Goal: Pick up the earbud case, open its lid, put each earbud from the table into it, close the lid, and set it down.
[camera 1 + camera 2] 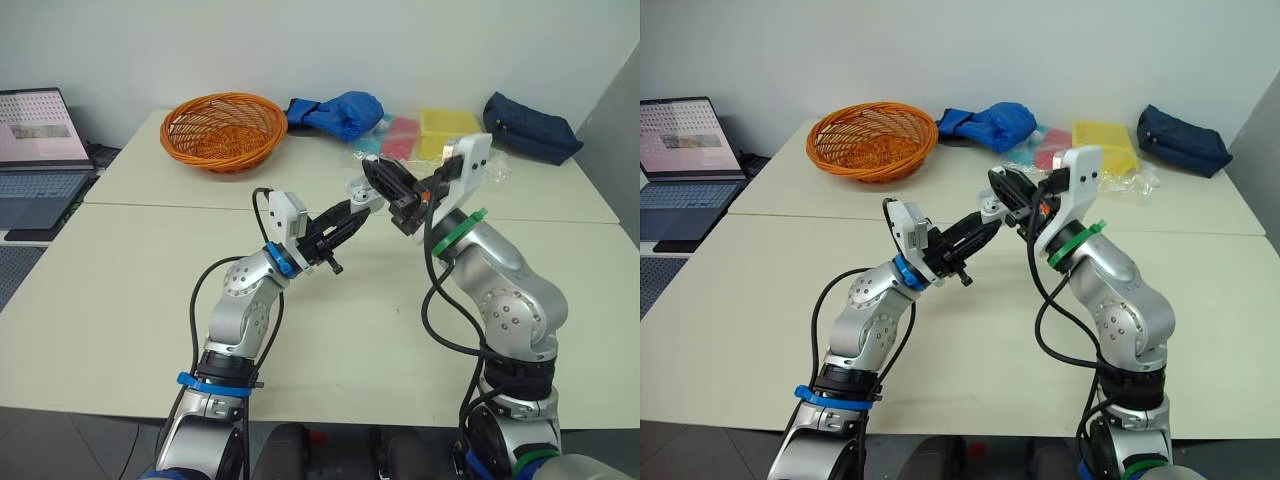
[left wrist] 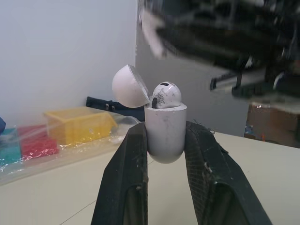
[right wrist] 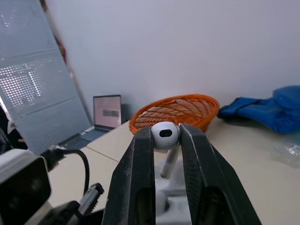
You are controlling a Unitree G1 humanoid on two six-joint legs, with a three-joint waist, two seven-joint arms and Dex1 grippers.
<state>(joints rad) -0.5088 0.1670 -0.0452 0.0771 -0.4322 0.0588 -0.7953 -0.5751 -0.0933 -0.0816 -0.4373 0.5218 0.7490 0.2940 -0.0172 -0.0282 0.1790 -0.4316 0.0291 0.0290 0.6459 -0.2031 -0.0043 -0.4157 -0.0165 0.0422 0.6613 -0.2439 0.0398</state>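
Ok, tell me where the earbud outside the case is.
The right wrist view shows the earbud pinched in the right gripper, above the table and beside the open case in the left gripper.

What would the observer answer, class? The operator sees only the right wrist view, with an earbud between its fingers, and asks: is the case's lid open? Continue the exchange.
Observer: Yes. The lid is tipped back on the earbud case.
Operator: Is the case empty?
Observer: No, one earbud sits in it already.
Operator: What holds the case?
Observer: The left gripper, shut on its sides.
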